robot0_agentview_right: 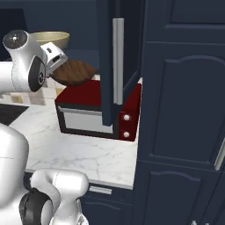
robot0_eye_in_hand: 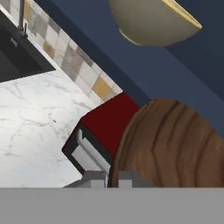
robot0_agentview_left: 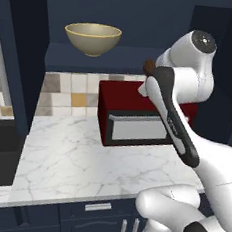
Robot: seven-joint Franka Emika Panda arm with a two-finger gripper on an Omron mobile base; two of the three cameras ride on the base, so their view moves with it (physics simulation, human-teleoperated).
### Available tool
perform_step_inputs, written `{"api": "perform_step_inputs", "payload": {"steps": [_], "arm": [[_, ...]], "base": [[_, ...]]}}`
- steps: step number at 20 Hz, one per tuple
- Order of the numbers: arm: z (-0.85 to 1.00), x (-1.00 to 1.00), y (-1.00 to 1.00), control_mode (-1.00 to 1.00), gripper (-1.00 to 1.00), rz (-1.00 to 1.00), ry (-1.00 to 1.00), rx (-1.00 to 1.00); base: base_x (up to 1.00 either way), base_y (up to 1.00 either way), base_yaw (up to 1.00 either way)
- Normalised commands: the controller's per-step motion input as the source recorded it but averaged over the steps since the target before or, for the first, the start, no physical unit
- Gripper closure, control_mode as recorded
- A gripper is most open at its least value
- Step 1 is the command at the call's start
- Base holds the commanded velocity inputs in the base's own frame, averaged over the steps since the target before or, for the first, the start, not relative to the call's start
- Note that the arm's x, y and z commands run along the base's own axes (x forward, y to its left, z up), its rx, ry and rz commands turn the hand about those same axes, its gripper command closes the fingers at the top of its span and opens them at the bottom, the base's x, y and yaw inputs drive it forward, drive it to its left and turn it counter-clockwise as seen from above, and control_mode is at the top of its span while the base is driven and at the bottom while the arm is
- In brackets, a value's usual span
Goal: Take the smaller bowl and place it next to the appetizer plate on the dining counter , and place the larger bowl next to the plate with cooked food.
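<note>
My gripper (robot0_agentview_right: 56, 67) is shut on the rim of the smaller bowl (robot0_agentview_right: 75, 72), a shallow dark brown wood-look bowl. I hold it tilted in the air above the red oven. The hand view has this bowl (robot0_eye_in_hand: 170, 144) close in front of my fingertips (robot0_eye_in_hand: 101, 178). In the left base view just a brown edge of the bowl (robot0_agentview_left: 149, 66) peeks out behind my arm. The larger bowl (robot0_agentview_left: 92, 38), deep beige with a yellowish rim, stands upright on the open cabinet shelf, up and left of my hand (robot0_agentview_right: 50, 39) (robot0_eye_in_hand: 153, 19). The dining counter and both plates are out of view.
A red countertop oven (robot0_agentview_left: 123, 118) (robot0_agentview_right: 88, 110) stands on the white marble kitchen counter (robot0_agentview_left: 68, 163) under the shelf. An open navy cabinet door (robot0_agentview_right: 115, 57) hangs just right of my hand, beside tall navy cabinets (robot0_agentview_right: 184, 114). A dark sink (robot0_eye_in_hand: 17, 57) lies left.
</note>
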Motion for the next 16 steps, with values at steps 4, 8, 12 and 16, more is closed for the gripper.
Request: {"api": "perform_step_inputs", "payload": {"steps": [4, 8, 12, 16], "arm": [[-0.42, -0.74, 0.14, -1.00, 1.00, 0.14, 0.10, -0.06], [-0.48, -0.48, 0.23, -1.00, 1.00, 0.04, 0.16, -0.08], [-0.20, -0.22, 0.15, 1.00, 1.00, 0.00, 0.07, -0.03], [0.00, 0.00, 0.00, 1.00, 1.00, 0.00, 0.00, 0.00]], "base": [[0.00, 0.00, 0.00], [0.00, 0.00, 0.00], [-0.49, 0.10, 0.00], [-1.00, 0.26, 0.37]]}}
